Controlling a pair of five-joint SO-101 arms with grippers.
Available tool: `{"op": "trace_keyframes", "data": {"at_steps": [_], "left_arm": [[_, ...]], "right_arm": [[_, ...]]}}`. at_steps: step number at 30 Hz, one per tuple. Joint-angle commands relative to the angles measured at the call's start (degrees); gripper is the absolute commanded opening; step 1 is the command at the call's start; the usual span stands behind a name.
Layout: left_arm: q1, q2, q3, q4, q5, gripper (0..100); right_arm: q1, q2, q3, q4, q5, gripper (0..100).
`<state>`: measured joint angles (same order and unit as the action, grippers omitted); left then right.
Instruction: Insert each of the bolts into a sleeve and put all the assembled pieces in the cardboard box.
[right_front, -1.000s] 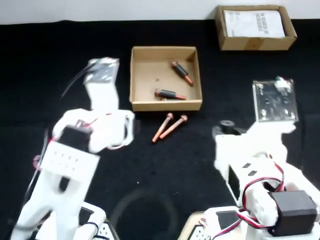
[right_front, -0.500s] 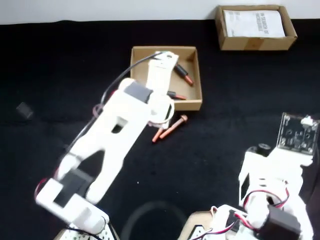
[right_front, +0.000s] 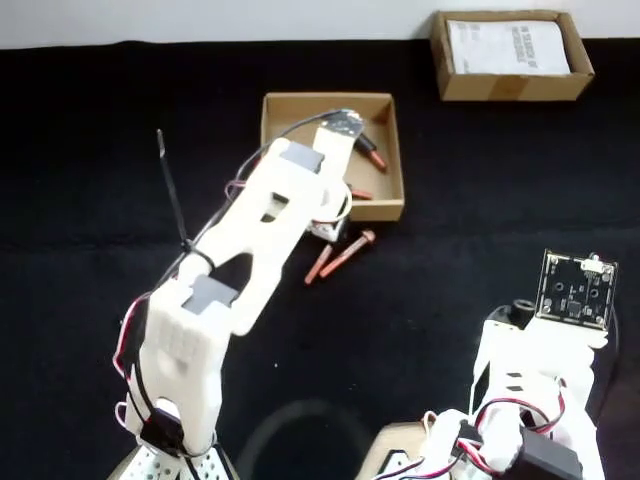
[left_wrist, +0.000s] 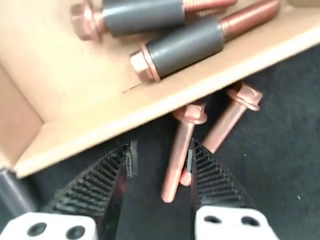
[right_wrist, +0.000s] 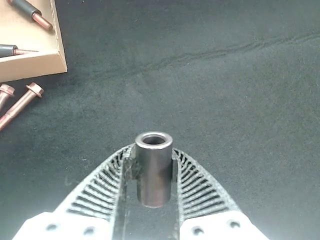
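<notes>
Here, in the cardboard box (right_front: 330, 97), two sleeved bolts (left_wrist: 180, 47) flat on its floor; just outside its near wall, on the black table (right_front: 100, 150), two bare copper bolts (left_wrist: 227, 117) side by side; left gripper (left_wrist: 160, 152) open astride one; right gripper (right_wrist: 154, 156) clamped on an upright grey sleeve (right_wrist: 154, 172); far off, a second box (right_front: 510, 88) with a printed sheet (right_front: 505, 45).
</notes>
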<state>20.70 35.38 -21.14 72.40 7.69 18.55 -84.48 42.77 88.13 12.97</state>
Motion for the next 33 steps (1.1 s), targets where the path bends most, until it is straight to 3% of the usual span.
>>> {"op": "trace_keyframes", "data": {"at_steps": [1, 12, 17, 23, 29, 33], "left_arm": [[0.0, 2.3, -6.2, 0.3, -0.8, 17], [1.9, 11.4, -13.3, 5.0, -1.1, 17], [0.8, 13.6, -13.4, 4.7, -1.2, 0], [1.0, 12.5, -13.5, 5.3, -1.1, 1], [0.8, 4.0, -14.3, 5.4, -0.9, 1], [1.3, -2.4, -14.3, 5.4, -0.9, 1]], "right_arm": [[0.6, 0.0, 1.2, -2.6, 0.5, 0.7], [0.9, 0.0, 3.8, -6.8, 0.5, 0.7], [0.9, 0.0, 3.9, -8.0, 0.5, 0.7], [0.6, 0.0, 7.6, -8.3, -0.1, 0.7], [0.3, -0.6, 17.2, -20.5, -8.5, 0.7], [-4.8, -0.6, 21.5, -30.3, -14.1, 0.7]]}}
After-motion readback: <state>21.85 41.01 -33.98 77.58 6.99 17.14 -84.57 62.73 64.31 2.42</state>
